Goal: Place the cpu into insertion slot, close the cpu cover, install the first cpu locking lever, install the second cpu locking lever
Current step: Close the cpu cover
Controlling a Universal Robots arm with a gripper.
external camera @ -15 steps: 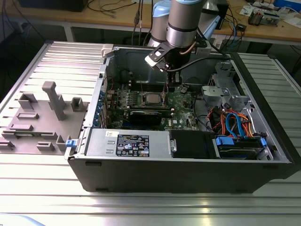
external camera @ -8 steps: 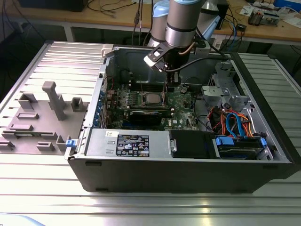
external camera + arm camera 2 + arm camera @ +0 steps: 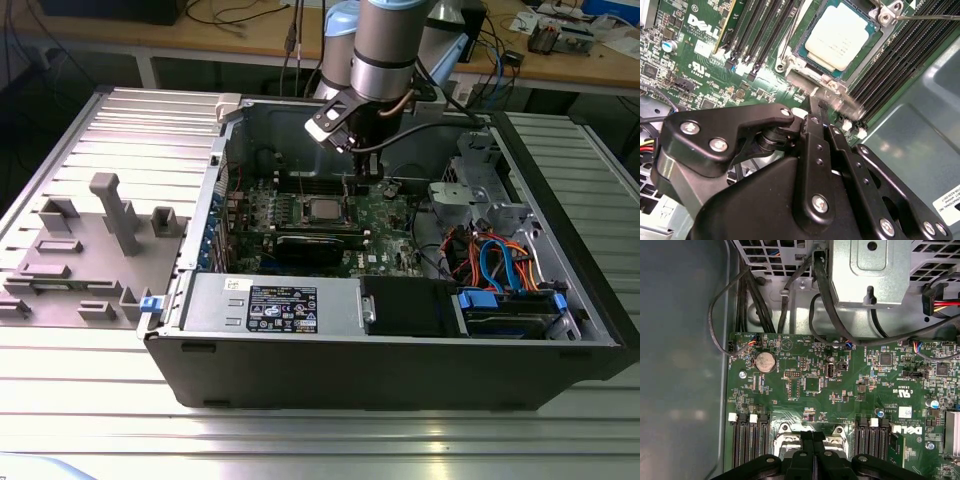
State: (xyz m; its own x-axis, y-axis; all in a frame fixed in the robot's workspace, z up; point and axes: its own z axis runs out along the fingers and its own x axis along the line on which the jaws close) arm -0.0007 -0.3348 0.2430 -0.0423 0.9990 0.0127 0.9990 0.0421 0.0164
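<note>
**Exterior view.** Bright, even light from above. The slatted metal table (image 3: 320, 445) glares almost white in the foreground and at the exterior view's left. The case wall (image 3: 350, 370) facing the camera lies in shadow, and the motherboard (image 3: 390, 210) inside the case is dimmer than its surroundings.

**Second wrist view.** The metal top of the cpu (image 3: 840, 37) gives a soft, pale sheen. The black gripper (image 3: 822, 107) reads as a dark mass with small highlights on its screw heads, and a smeared, blurred patch sits beside its tip.

**First wrist view.** The motherboard (image 3: 830, 385) is evenly lit. The case panel (image 3: 680, 365) beside it shows a dull, hazy reflection. The cables (image 3: 755, 295) cast shadows on the metal behind them.
</note>
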